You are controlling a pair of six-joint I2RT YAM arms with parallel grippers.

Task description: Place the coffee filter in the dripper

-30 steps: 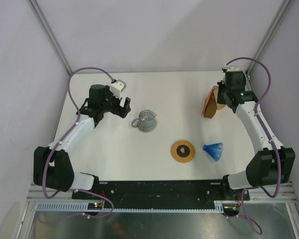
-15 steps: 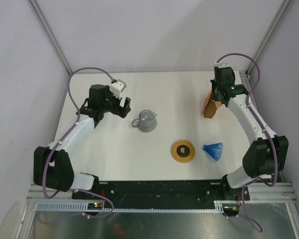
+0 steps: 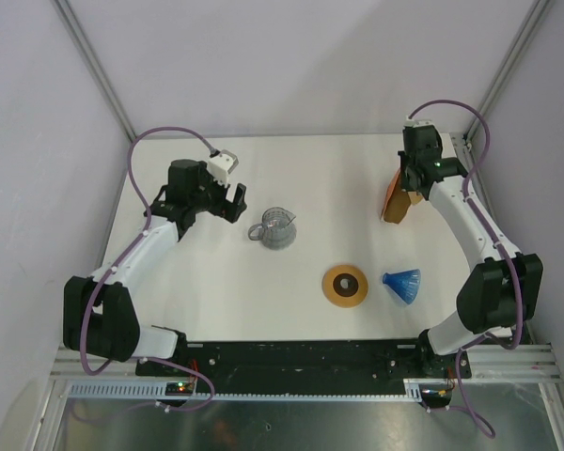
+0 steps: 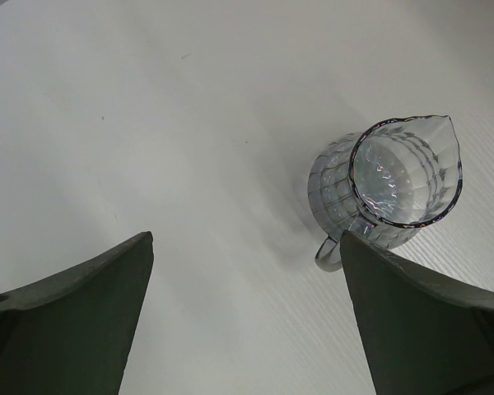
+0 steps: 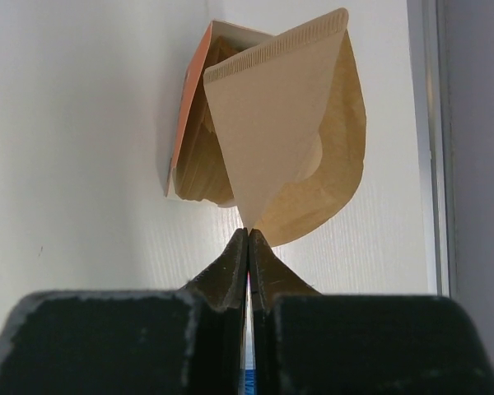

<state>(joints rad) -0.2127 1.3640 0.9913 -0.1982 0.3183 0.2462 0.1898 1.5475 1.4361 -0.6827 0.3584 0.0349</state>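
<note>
My right gripper (image 5: 249, 234) is shut on the pointed tip of a single thin tan paper coffee filter (image 5: 272, 123), which opens away from the fingers and hangs in front of the thick orange-brown stack of filters (image 5: 189, 152). From above, this gripper (image 3: 411, 188) is at the far right, over the stack (image 3: 393, 199). The blue ribbed dripper (image 3: 402, 285) lies on its side at the near right, well apart from the gripper. My left gripper (image 3: 233, 202) is open and empty, just left of the glass jug.
A clear glass jug (image 3: 277, 226) stands left of centre and also shows in the left wrist view (image 4: 395, 177), beyond the tip of the right-hand finger. A flat brown ring with a dark hole (image 3: 345, 285) lies beside the dripper. The metal frame rail (image 3: 479, 188) runs close along the right.
The right wrist has moved and turned only slightly over the filter stack since a second ago, then held nearly still. The left arm has not moved.
</note>
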